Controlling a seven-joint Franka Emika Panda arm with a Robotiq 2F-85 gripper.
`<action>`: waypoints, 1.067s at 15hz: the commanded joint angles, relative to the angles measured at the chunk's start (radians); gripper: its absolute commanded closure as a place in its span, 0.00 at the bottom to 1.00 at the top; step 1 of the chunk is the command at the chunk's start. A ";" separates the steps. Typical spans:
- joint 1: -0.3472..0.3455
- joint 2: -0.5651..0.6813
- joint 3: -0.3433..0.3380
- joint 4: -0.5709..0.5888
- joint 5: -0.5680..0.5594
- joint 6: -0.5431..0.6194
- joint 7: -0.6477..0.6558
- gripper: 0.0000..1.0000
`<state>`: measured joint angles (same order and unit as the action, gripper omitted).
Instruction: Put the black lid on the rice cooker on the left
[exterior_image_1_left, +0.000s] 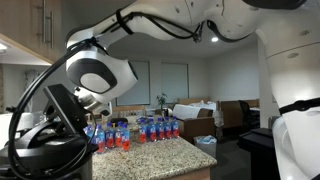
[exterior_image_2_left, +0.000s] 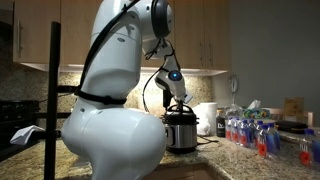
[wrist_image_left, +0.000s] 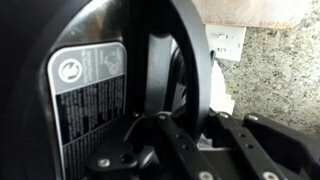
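The rice cooker (exterior_image_2_left: 181, 136), with a shiny steel body, stands on the granite counter by the wall. My gripper (exterior_image_2_left: 178, 103) hangs right above it. In the wrist view my gripper (wrist_image_left: 178, 125) is shut on a curved black band of the black lid (wrist_image_left: 165, 50), which runs up between the fingers. A black surface with a white printed label (wrist_image_left: 88, 95) fills the left of that view. In an exterior view the gripper (exterior_image_1_left: 68, 112) is low at the left over a dark round shape (exterior_image_1_left: 42, 152); whether that is lid or cooker I cannot tell.
Several small bottles with red and blue parts (exterior_image_1_left: 140, 130) stand in a group on the counter; they also show in an exterior view (exterior_image_2_left: 250, 130). A roll of white paper towels stands beside the cooker. A white wall outlet (wrist_image_left: 228, 42) sits in the granite backsplash. Cabinets hang above.
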<state>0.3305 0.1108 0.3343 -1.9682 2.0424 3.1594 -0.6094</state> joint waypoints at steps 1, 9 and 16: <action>0.057 0.070 -0.006 0.066 0.013 0.106 -0.134 0.94; 0.157 0.121 -0.081 0.130 -0.039 0.212 -0.101 0.94; 0.194 0.124 -0.049 0.068 -0.389 0.348 0.308 0.93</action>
<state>0.4902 0.2158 0.3147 -1.9094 1.6711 3.4498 -0.3404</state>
